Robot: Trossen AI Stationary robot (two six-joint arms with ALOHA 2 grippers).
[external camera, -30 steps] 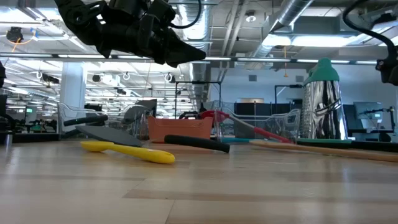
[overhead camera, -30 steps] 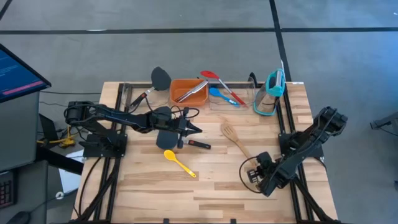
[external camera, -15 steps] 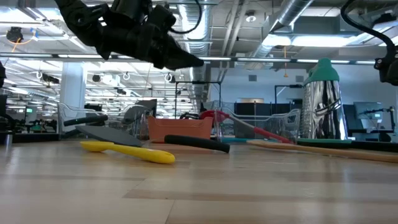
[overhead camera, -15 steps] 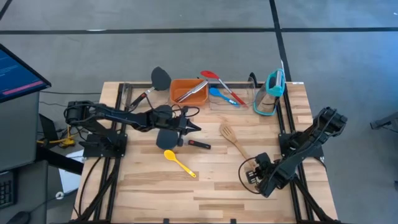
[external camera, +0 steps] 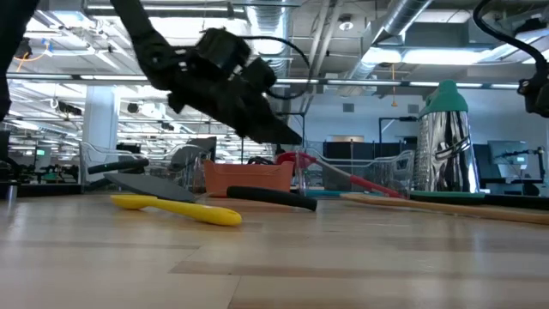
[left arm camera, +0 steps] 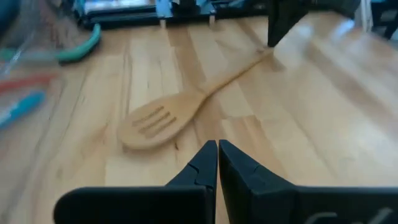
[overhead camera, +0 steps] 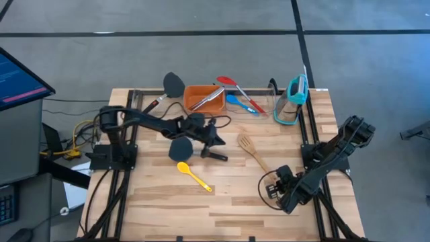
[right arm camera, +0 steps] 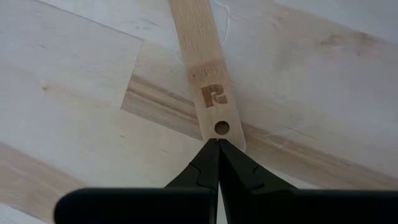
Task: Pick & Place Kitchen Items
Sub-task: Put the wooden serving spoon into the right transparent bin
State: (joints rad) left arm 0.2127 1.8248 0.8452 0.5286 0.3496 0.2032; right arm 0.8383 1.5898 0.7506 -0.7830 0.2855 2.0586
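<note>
A wooden fork (overhead camera: 250,148) lies flat at the table's middle right, its slotted head (left arm camera: 152,121) toward the far side. My left gripper (overhead camera: 220,140) hangs shut above the table, slanting down toward the fork's head (external camera: 296,139). My right gripper (right arm camera: 217,144) is shut, pointing steeply down over the fork's handle end. A black spatula (overhead camera: 181,149) and a yellow spoon (overhead camera: 193,173) lie flat near the middle. Red and blue spoons (overhead camera: 236,94) rest in a clear bin. My right gripper's shut fingertips stand from above at the free end of the wooden fork's handle (right arm camera: 219,127), by its hole. I cannot tell whether they touch it. The fork lies flat on the table.
An orange bin (overhead camera: 203,98) holding metal tongs stands at the far middle, with a second black spatula (overhead camera: 173,84) to its left. A teal-topped metal grater (overhead camera: 293,99) stands at the far right. Bare wood lies along the near edge.
My left gripper has moved toward the table's right edge and down, tipping to slant more steeply, and now hangs close to the wooden fork's head. It has stayed shut. The utensils on the table have not moved.
</note>
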